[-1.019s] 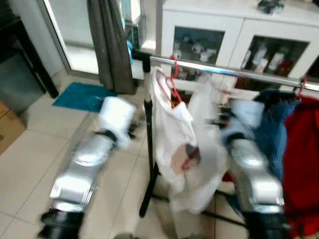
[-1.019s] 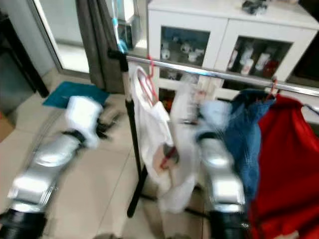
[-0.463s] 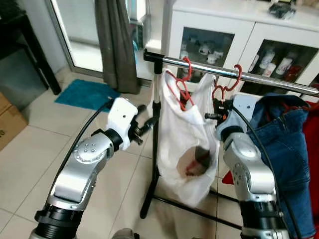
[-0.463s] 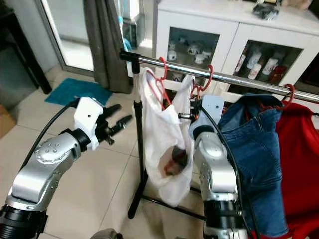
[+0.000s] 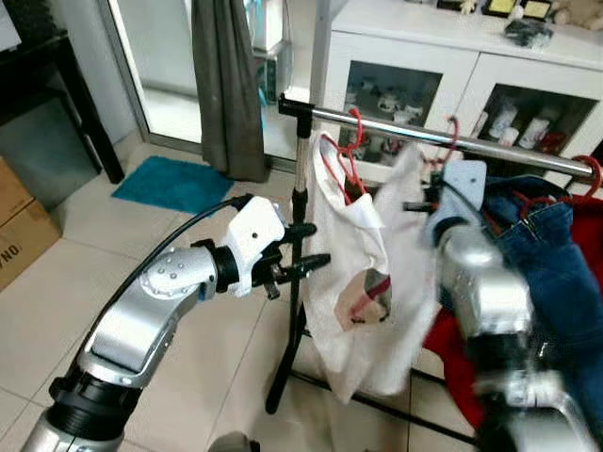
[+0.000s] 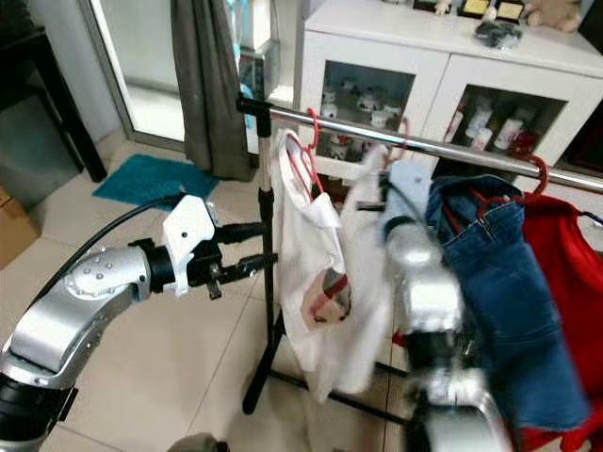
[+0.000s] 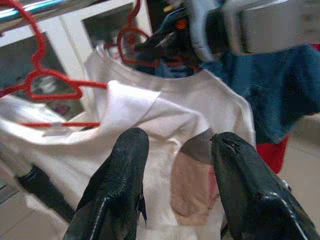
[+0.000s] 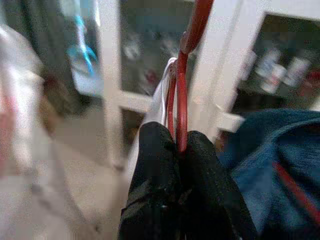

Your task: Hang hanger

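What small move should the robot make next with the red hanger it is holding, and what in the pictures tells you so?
Probably lower the red hanger until its hook seats on the rail, then let go. The right gripper is shut on the hanger's neck beside the rail, the white shirt hangs from it, and the left gripper is open near the shirt.

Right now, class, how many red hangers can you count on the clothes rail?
3. First hanger in the white shirt; second hanger pinched in the right claw; third hanger hooked above the jeans. Clothes may hide more.
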{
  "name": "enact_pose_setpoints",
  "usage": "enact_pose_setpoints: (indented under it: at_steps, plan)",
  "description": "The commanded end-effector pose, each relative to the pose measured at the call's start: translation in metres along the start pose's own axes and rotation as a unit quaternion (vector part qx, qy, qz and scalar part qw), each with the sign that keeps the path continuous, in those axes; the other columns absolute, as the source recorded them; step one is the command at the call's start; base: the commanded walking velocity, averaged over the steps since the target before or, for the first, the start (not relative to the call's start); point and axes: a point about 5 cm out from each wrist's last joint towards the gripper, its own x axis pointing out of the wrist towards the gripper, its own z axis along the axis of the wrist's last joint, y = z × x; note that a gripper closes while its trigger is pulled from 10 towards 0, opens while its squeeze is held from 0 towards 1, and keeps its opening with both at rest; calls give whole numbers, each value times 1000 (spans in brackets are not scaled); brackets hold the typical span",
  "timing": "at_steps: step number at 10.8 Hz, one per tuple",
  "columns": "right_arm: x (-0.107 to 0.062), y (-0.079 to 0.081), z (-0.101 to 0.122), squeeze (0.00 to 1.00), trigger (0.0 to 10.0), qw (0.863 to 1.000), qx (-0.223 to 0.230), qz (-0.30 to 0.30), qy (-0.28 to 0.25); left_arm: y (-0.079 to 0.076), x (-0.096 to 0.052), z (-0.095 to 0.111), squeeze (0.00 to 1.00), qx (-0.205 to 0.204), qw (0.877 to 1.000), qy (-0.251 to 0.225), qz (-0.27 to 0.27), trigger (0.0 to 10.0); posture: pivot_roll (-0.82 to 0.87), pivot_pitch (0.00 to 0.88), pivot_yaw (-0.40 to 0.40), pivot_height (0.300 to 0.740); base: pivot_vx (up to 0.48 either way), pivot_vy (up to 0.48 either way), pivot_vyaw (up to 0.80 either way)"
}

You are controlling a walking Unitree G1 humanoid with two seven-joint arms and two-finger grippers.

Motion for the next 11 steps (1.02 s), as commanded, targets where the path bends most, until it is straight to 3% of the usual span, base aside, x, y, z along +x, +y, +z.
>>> enact_pose_setpoints:
  at_steps: [1,4,7,8,9,10,11]
  plan:
    - [3,-6,8,0,10000,1000,3,-8,1,0,0,5,71,7,1000,-3,-13,10000,102,0,-43,740,0,0,0]
    - [10,-11,-8,0,10000,998,-13,2,59,-5,-4,3,75,5,999,8,-37,10000,103,0,-42,740,0,0,0]
    - [6,-11,-16,0,10000,997,-12,8,73,-10,-5,3,75,-1,999,7,-52,10000,99,0,-41,740,0,0,0]
    - [3,-13,-14,635,10000,998,-7,5,61,-11,-5,3,75,-4,999,6,-53,10000,99,0,-42,740,0,0,0]
    - [1,-15,-12,1000,10000,999,-7,4,51,-10,-5,4,75,-6,999,4,-53,10000,98,0,-38,740,0,0,0]
    - [-3,-17,-10,1000,10000,999,-13,-1,33,-10,-5,4,75,-9,999,2,-52,10000,98,0,-38,740,0,0,0]
    - [-16,-16,4,1000,10000,999,19,16,-30,-9,-8,2,78,-21,999,-1,-41,10000,90,0,-35,740,0,0,0]
